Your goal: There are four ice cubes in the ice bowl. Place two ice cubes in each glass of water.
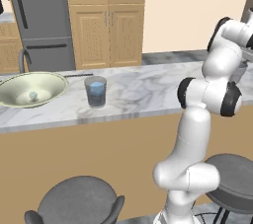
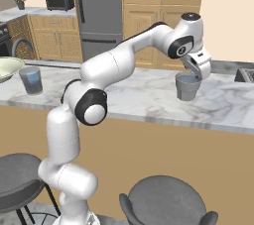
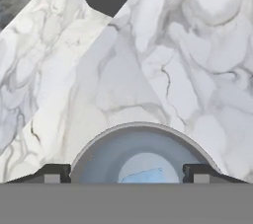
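Observation:
My gripper [image 2: 196,74] hangs straight over the right glass of water [image 2: 188,86] on the marble counter. In the hand view its fingertips [image 3: 57,173] stand wide apart on either side of that glass's rim [image 3: 141,128], open and holding nothing. A pale blue ice cube [image 3: 143,173] lies in the water below them. The other glass of water [image 1: 96,91] stands to the left, with blue showing inside, also in the right base view [image 2: 31,80]. Beside it is the pale green ice bowl [image 1: 49,82] with one ice cube [image 1: 33,95] in it.
A marble counter [image 1: 143,90] carries everything. Two grey stools [image 1: 79,201] [image 2: 163,200] stand in front of it. A dark faucet [image 1: 22,59] rises behind the bowl. A dark inset [image 2: 245,74] lies at the counter's right end. Fridge and wooden cabinets line the back wall.

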